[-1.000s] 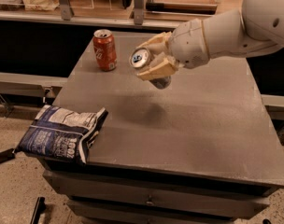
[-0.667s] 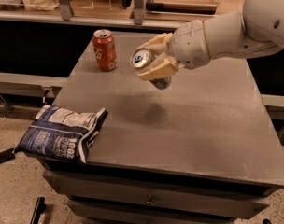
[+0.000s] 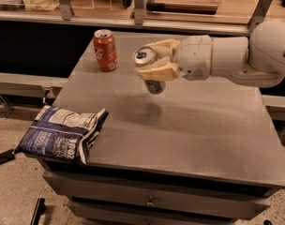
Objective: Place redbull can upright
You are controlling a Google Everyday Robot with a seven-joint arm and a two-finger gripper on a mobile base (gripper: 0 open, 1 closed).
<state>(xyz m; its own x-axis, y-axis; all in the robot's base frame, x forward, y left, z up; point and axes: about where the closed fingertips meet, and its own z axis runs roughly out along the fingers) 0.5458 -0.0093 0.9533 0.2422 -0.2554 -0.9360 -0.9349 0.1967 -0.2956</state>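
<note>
I saw gripper (image 3: 154, 60) pinching redbull can (image 3: 147, 62), tilted, above table (image 3: 189, 125); orange soda can (image 3: 105, 49) stood behind.

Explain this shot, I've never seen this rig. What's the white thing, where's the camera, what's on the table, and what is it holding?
There is one picture from one camera, looking down on a grey table from its front side. Where the camera is mounted is not known. The white thing is a robot arm reaching in from the right. Its two-finger hand is in the air above the back half of the table, shut on a redbull can. That can is tilted, with its top toward the camera, and it is clear of the surface. On the table, a soda can stands upright at the back left, and a blue bag lies over the front left edge.
</note>
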